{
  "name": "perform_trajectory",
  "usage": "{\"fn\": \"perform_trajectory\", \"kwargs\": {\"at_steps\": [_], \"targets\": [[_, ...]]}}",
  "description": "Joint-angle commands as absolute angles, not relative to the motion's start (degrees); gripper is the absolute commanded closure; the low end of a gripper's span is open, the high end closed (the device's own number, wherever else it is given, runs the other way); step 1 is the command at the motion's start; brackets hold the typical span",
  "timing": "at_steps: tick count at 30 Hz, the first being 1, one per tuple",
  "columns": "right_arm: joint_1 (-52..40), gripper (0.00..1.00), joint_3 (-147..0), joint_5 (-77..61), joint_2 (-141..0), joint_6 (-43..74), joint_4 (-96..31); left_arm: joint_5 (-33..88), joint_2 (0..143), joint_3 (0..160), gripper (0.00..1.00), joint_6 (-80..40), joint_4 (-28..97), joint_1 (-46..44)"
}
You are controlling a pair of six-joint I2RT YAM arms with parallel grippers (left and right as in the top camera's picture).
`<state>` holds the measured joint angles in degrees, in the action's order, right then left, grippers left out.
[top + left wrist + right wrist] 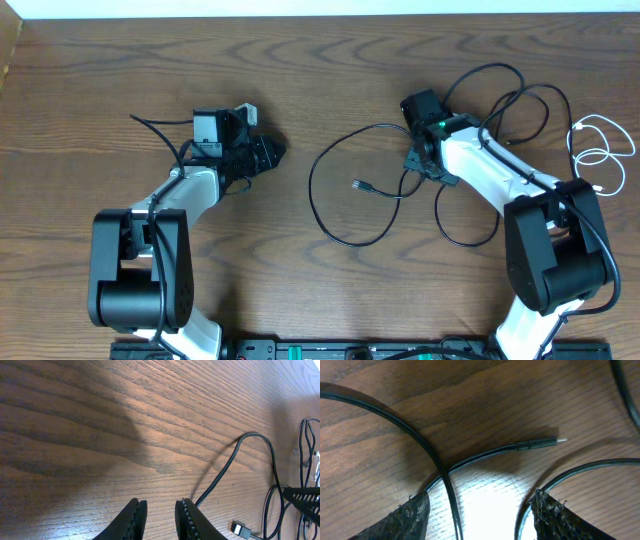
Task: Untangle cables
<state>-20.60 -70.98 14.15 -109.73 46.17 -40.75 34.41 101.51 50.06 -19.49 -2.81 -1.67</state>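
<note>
Thin black cables are spread on the brown wooden table, two straddled ungripped by the right gripper's wide-parted jaws; the left gripper's jaws are held slightly apart, empty.

Tabletop: dark brown wood grain, lines running roughly left-right in overhead view, fills nearly whole frame. Matte, slight sheen.
Far edge: thin white strip along top of overhead view, can't tell what it is.
Top-left corner: lighter tan strip, angled along tabletop edge.
Near edge: black rail with small green marks, bottom of overhead view.
Left wrist view: broad soft shadow over grain, left side.
Right wrist view: bright glare patch on wood, bottom centre.
</note>
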Motion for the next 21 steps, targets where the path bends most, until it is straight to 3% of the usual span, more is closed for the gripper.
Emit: {"fn": "perform_trajectory", "kwargs": {"at_steps": [1, 14, 17, 21], "targets": [[-20.6, 0.39, -69.7, 13.3, -110.0, 49.4, -39.3, 35.2, 101.2, 49.8, 0.75, -19.2, -2.7, -1.8], [-21.3, 0.43, -63.9, 11.1, -111.3, 50.7, -28.7, 35.2, 101.2, 49.8, 0.74, -19.2, -2.7, -1.8], [-22.2, 0.43, -61.5, 7.9, -111.7, 46.5, -23.2, 35.2, 101.2, 49.8, 0.75, -19.2, -2.7, -1.8], [-23.5, 0.62, -59.7, 4.7, -111.7, 38.6, -19.9, 35.2, 101.2, 49.8, 0.75, -19.2, -2.7, -1.8]]}}
